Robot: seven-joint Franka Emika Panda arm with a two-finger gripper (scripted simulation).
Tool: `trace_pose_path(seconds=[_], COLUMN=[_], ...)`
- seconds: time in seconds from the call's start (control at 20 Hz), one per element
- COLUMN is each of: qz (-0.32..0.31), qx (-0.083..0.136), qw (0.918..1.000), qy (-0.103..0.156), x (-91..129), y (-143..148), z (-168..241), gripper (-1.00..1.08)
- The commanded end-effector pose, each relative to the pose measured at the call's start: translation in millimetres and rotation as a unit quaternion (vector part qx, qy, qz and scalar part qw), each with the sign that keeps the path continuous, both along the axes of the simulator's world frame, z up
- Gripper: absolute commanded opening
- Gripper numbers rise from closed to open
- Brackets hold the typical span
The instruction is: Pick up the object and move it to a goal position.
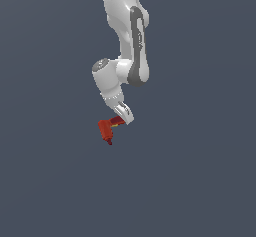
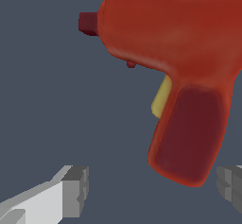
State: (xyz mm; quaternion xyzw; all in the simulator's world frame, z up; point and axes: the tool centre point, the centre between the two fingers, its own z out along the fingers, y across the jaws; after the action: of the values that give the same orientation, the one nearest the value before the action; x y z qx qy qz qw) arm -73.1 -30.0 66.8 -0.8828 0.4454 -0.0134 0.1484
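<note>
One drill (image 2: 175,43), smooth matte red plastic, L-shaped: fat rounded body, stubby square dark-red tip, darker maroon panel on handle, one small yellow trigger. No text or logos visible. It sits just past my gripper (image 2: 153,190), handle end between my 2 fingers (image 2: 75,190), which are grey, blocky, ridged pads. Jaws spread wide, not touching it. Ext view: drill (image 1: 106,129) just below my white glossy arm (image 1: 131,46), plain grey bkgd.
</note>
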Motion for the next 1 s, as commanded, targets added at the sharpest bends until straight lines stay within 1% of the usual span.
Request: trace_pose_path(seconds=[0.0,0.2,0.4,0.7,0.95], qz=[-0.035,-0.074,-0.095,-0.097,-0.099], qx=[0.003,0.006,0.007,0.007,0.007], qw=[0.9994,0.9972,0.9954,0.9952,0.9951], qy=[0.002,0.006,0.008,0.009,0.009], x=[-7,-15,-20,-21,-19], y=[-6,-14,-18,-18,-16], z=[-6,-12,-16,-17,-28], gripper=[1.08,1.08,1.08,1.08,1.08])
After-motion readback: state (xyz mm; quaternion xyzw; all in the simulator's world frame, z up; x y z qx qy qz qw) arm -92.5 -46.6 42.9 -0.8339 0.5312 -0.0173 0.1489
